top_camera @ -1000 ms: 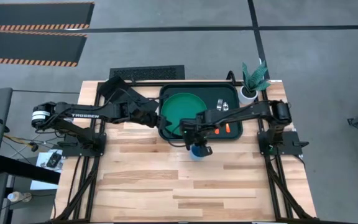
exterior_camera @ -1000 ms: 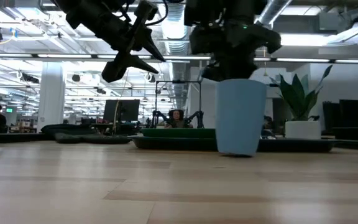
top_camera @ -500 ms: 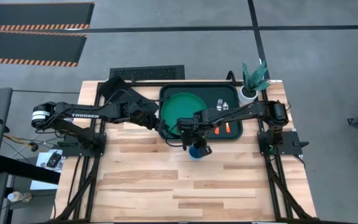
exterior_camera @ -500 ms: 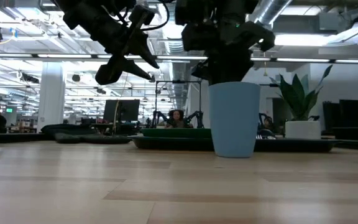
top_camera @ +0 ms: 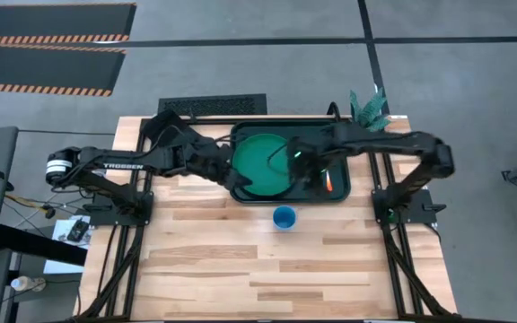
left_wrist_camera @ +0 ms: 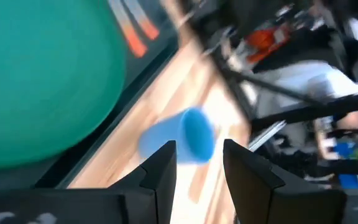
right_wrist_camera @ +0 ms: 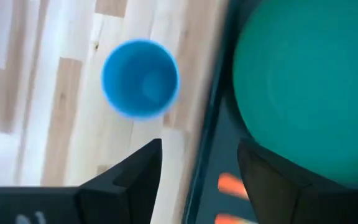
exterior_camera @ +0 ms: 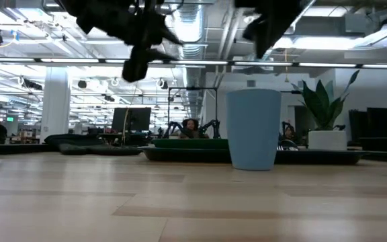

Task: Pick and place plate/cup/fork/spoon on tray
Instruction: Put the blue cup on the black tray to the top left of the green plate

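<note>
Tableware is mostly set: the plate (top_camera: 265, 161), fork (top_camera: 315, 183) and spoon (top_camera: 328, 184) lie inside the tray (top_camera: 239, 190), while the cup (top_camera: 284, 217) stands upright on the surface just outside the tray, apparently the last piece to load. Right gripper (right_wrist_camera: 194, 165) hangs over the tray's edge beside the cup, fingers spread and empty; left gripper (left_wrist_camera: 199, 163) hovers by the tray's opposite side, also parted, holding nothing.

- The small round blue cup (top_camera: 284, 217) stands alone on the light wooden worktop (top_camera: 240, 260), with bare wood all around it.
- Both dark arms hang over the dark rectangular tray (top_camera: 341, 191), overlapping only the edges of the round green plate (top_camera: 263, 161).
</note>
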Available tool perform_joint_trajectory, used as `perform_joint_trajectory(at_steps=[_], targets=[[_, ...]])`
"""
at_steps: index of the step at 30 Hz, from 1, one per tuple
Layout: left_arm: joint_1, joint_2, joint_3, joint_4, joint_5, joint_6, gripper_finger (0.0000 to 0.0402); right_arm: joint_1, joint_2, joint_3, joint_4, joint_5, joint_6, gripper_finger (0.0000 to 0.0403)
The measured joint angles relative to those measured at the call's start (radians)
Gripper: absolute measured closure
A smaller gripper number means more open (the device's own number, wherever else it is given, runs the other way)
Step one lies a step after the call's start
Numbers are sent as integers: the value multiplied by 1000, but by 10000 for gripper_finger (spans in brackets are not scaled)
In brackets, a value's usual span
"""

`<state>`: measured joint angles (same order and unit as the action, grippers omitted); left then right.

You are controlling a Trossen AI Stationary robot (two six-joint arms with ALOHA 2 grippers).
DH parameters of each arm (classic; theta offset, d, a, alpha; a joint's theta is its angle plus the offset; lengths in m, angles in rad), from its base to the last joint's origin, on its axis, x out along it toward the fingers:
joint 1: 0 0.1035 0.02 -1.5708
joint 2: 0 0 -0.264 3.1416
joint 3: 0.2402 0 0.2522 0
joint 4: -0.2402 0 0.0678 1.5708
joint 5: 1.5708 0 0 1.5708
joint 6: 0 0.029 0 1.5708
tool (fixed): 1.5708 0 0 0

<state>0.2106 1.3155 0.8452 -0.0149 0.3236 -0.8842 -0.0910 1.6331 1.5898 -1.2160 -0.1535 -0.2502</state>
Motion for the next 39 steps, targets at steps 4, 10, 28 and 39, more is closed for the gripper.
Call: perform_joint_trajectory(at_steps=[4,10,28,39], targets=[[-45,39,62,7,-104,20,285,-39,-130,-1,-109,62,79,177],[-87,226,291,-132,-167,180,285,-120,-310,-2,-240,207,161,181],[-189,616,834,-643,-173,573,285,-160,-685,-2,-282,207,472,182],[-204,651,834,-638,-217,640,251,-159,-733,-2,-289,207,515,182]])
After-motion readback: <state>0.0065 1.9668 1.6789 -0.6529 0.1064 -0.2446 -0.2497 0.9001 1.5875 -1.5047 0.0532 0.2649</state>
